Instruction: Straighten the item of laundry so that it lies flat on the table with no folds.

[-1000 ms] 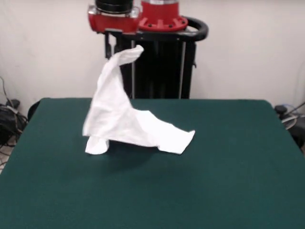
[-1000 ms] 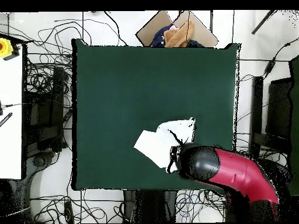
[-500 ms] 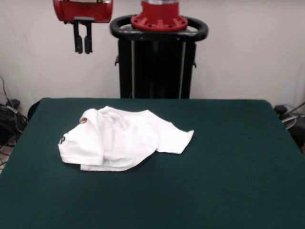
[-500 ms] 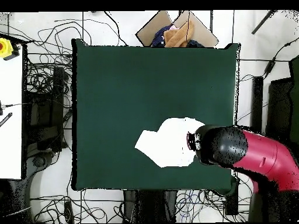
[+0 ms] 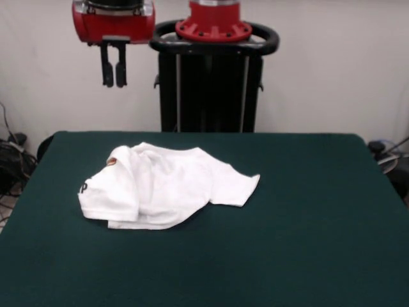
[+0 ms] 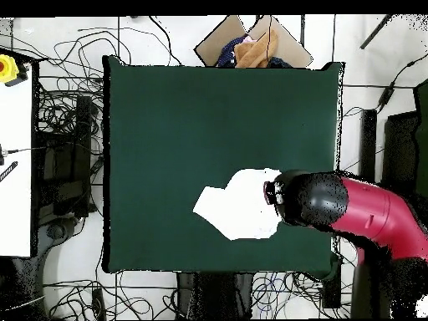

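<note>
The white T-shirt [image 5: 166,185] lies crumpled on the green table [image 5: 307,224], left of centre, with its left part folded over itself. A bit of orange print and black lettering shows at its left edge, and one sleeve points right. In the overhead view the shirt [image 6: 238,205] is a white patch near the table's [image 6: 209,117] lower edge. My gripper [image 5: 114,71] hangs high above the table's far left edge, well clear of the shirt, empty, fingers slightly apart. In the overhead view the red arm [image 6: 351,213] covers the shirt's right edge.
The black pedestal [image 5: 211,83] stands behind the table's far edge. In the overhead view, a cardboard box with clothes [image 6: 255,46] sits beyond the table's top edge. Cables [image 6: 67,125] lie on the floor at left, beside a white bench [image 6: 12,167].
One second ago the gripper held the shirt up by a corner. It let go, the shirt dropped into a crumpled heap, and the gripper rose and moved left in the front view.
</note>
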{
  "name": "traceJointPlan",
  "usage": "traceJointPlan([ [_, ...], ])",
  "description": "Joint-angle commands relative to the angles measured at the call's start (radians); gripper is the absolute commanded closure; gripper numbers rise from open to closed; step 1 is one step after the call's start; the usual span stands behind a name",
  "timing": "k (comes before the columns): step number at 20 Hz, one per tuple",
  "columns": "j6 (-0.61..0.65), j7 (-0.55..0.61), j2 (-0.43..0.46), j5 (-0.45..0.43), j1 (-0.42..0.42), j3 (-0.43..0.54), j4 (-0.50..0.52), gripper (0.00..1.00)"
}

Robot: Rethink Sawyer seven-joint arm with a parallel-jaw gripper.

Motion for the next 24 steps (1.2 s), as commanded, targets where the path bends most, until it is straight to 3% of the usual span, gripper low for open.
traceJointPlan([
  [1,-0.292,0.151,0.159,-0.079,0.094,0.038,0.07,1.0],
  [6,-0.477,0.258,0.231,-0.127,0.189,-0.069,0.043,1.0],
  [12,-0.591,0.224,0.301,-0.127,0.213,-0.144,0.026,1.0],
  [24,-0.67,0.18,0.408,-0.13,0.286,-0.282,-0.019,1.0],
])
